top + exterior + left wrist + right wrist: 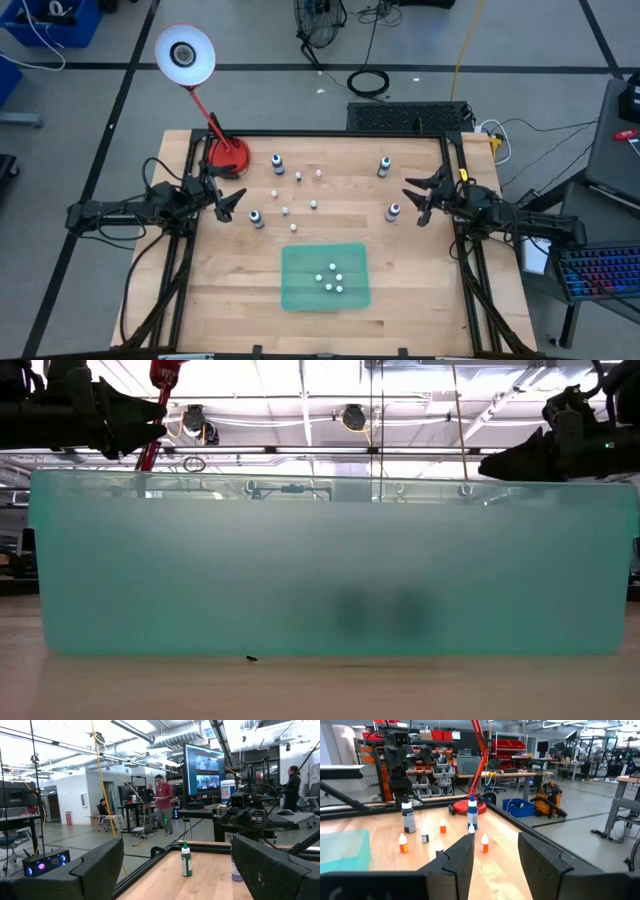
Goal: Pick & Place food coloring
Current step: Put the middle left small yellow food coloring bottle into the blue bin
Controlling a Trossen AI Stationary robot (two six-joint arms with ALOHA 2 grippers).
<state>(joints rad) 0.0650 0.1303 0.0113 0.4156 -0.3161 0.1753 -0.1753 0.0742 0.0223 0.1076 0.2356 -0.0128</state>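
Green translucent tray (300,290) holds five food coloring bottles (332,279), white caps up, clustered near its middle. Wooden bench (230,290) also carries taller bottles and small droppers beyond the tray, plus a red lamp base (228,155). Left tool (232,203) fingers apart, empty. Right tool (416,199) partly apart, empty. Both well apart from the tray.

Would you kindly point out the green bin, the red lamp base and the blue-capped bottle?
green bin (300,262): high view, bare floor near its left wall.
red lamp base (229,155): high view, middle of the disc.
blue-capped bottle (472,816): right wrist view, its body.
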